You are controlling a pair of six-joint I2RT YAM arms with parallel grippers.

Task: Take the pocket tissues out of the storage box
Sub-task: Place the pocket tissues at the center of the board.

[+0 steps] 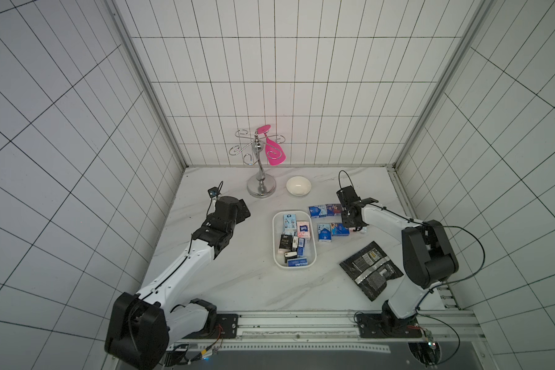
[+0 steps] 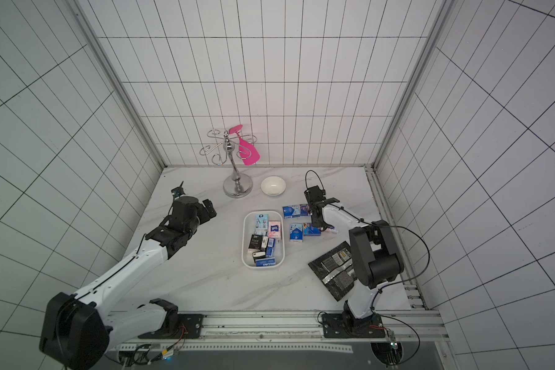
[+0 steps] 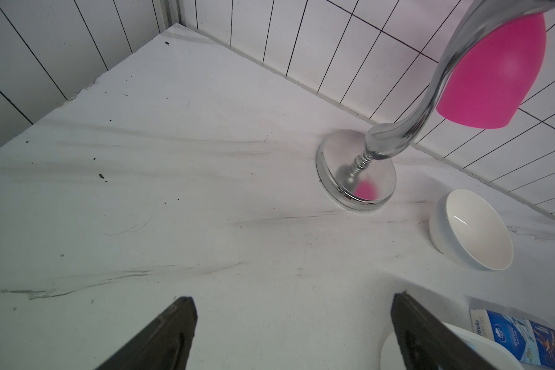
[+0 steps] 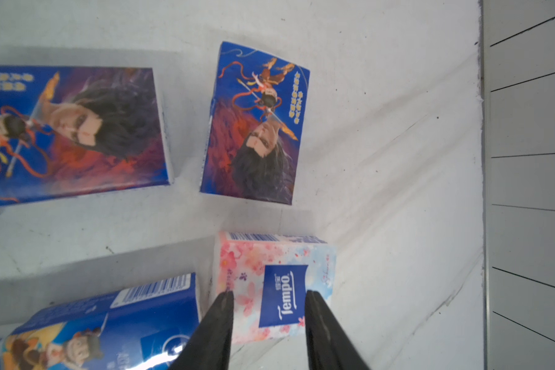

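Observation:
The white storage box (image 1: 273, 237) (image 2: 244, 237) sits mid-table with several pocket tissues (image 1: 293, 238) in blue, black and pink wrappers inside. Several more packets (image 1: 329, 224) lie on the table to its right. My right gripper (image 1: 356, 229) (image 4: 268, 298) hovers low over a pink Tempo packet (image 4: 269, 253) that lies flat on the table, its jaws parted and open. My left gripper (image 1: 242, 213) (image 3: 293, 302) is open wide over bare table left of the box, nothing between its fingers; the box rim (image 3: 462, 333) shows beside one finger.
A chrome hook stand (image 1: 261, 184) with a hanging pink glass (image 1: 273, 152) and a small white bowl (image 1: 298, 185) stand at the back. Black-and-silver foil pouches (image 1: 370, 269) lie at the front right by the right arm. Tiled walls close three sides.

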